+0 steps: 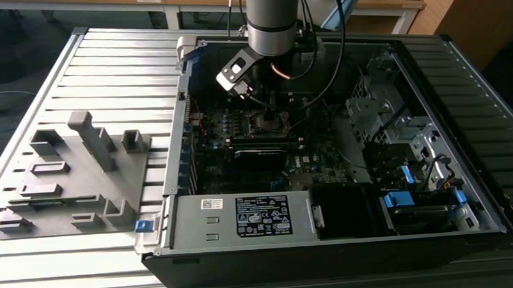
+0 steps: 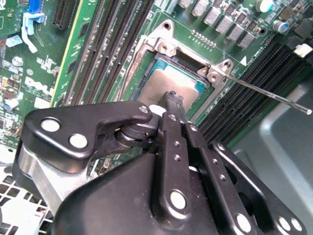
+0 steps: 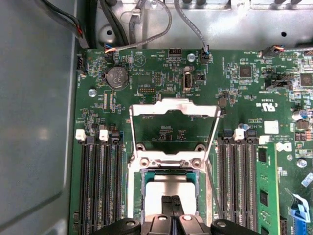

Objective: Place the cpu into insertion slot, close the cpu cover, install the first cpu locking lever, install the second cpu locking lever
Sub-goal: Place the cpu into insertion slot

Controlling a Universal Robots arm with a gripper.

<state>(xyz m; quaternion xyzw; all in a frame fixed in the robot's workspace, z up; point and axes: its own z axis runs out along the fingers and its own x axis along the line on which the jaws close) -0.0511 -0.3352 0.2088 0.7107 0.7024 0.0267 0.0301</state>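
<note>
we see the gripper (image 3: 171, 208) with its jaws drawn narrow, fingers pressed together and nothing visible between them. their tip sits on, or just over, the cpu (image 3: 168, 185); we cannot tell which. the cpu lies flat inside the insertion slot (image 3: 144, 193), so it is under the jaws, not between them; the second wrist view shows the same tip over the chip (image 2: 156, 83).

we judge the seating step is in hand. to do it well, we would keep the touch light and straight down, avoid sideways drag, and check the chip sits level within the rim.

beyond it, the cpu cover (image 3: 174, 103) stands swung open, not yet closed. a thin locking lever (image 2: 266, 93) juts free.

in the exterior view the arm (image 1: 274, 18) enters the computer case (image 1: 329, 263) from 12 o'clock; a grey fixture tray (image 1: 83, 182) lies well apart at 8 o'clock.
</note>
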